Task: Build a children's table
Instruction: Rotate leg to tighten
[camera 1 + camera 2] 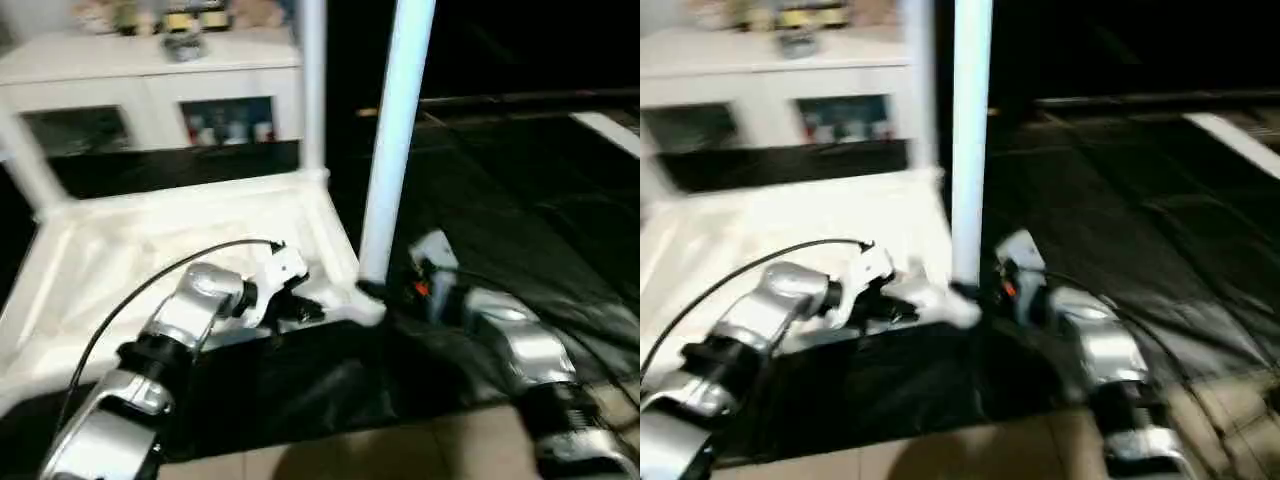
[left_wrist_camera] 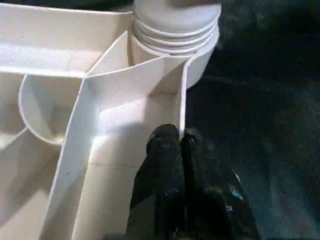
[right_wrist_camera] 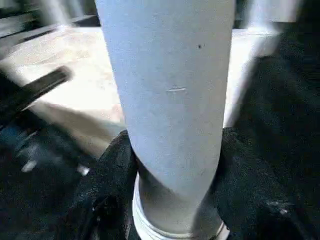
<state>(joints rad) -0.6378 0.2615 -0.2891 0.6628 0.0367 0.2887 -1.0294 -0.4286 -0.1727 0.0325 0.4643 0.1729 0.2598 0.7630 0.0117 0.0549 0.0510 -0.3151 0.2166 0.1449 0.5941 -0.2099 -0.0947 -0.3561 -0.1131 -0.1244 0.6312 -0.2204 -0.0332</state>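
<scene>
Left pincer (image 2: 181, 150) astride tabletop (image 1: 120, 250) rim

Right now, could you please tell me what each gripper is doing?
Left gripper: shut, fingers pinched on the table top's thin side wall.
Right gripper: fingers closed around the near leg, close to its socket.

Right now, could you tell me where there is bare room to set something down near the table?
Free: the black mat right of the near leg, and the tabletop recess behind the left gripper. Crowded: the near corner socket, where the right gripper grips the leg.
</scene>
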